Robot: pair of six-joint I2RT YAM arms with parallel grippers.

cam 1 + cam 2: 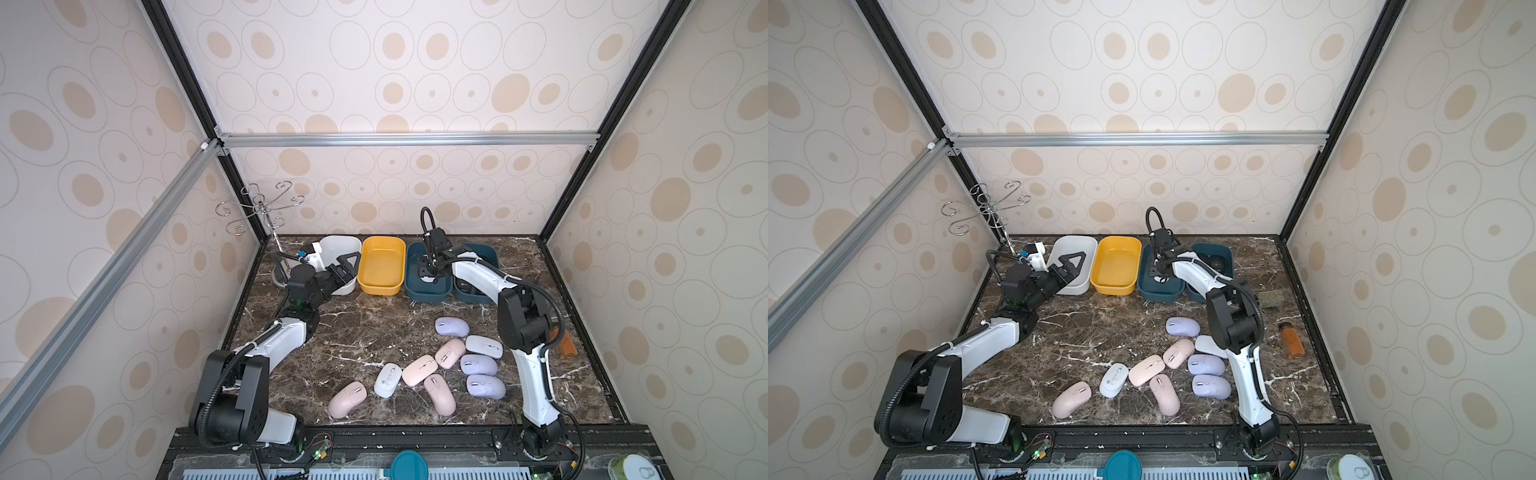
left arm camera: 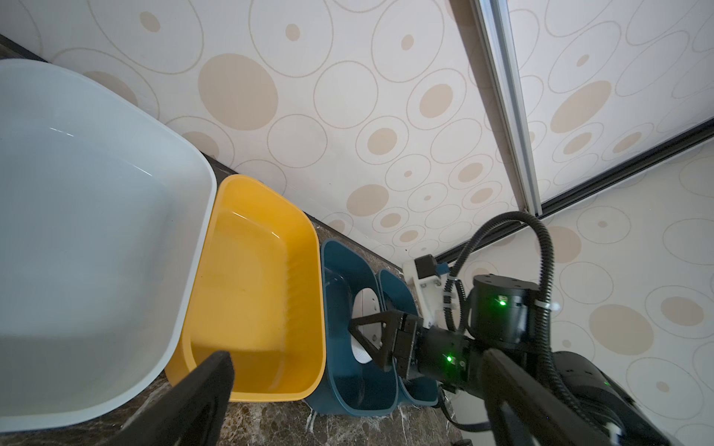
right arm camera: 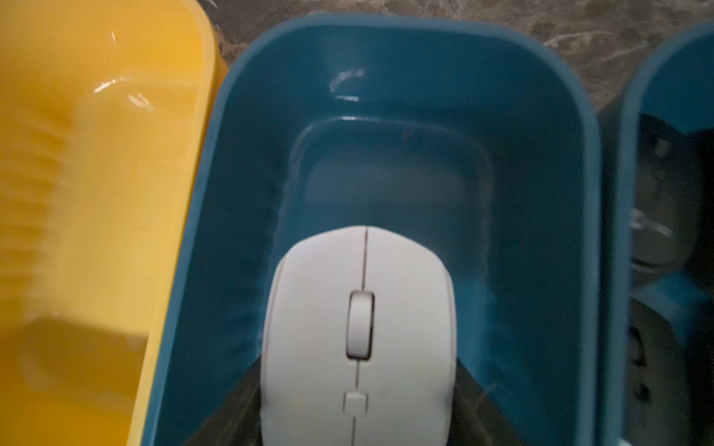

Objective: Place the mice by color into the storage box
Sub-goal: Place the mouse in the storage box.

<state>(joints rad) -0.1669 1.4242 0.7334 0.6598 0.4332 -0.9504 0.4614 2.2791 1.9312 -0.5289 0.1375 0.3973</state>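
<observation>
Right gripper (image 1: 428, 272) is down inside the teal bin (image 1: 428, 297) at about 1 o'clock on the table, jaws clamped on the sides of a white mouse (image 3: 359, 328). The mouse is below the rim and nose toward the back wall. Can't tell if it's touching the floor yet.

Left gripper (image 1: 351, 266) hangs over the white bin (image 1: 336, 241) at 11 o'clock, jaws wide apart w/ nothing in them. Yellow bin (image 1: 382, 291) at 12 is empty. The 2nd teal bin (image 3: 618, 193), right beside the first, has black mice (image 3: 653, 239) in it.

Left on the table, 4 to 7 o'clock: pink mice (image 1: 347, 399), lavender mice (image 1: 452, 326) and two more white ones (image 1: 387, 380).

What could go wrong imo:
- If the mouse is still up in the air when it's let go, the smooth shell could bounce or flip.
- The jaws sit close to the bin walls, so spreading them or lifting out crooked could snag the rim and drag the bin. It touches both neighbours, so they'd shift too.
- Two same-colour bins side by side makes it easy to drop a later white one in w/ the black.
</observation>
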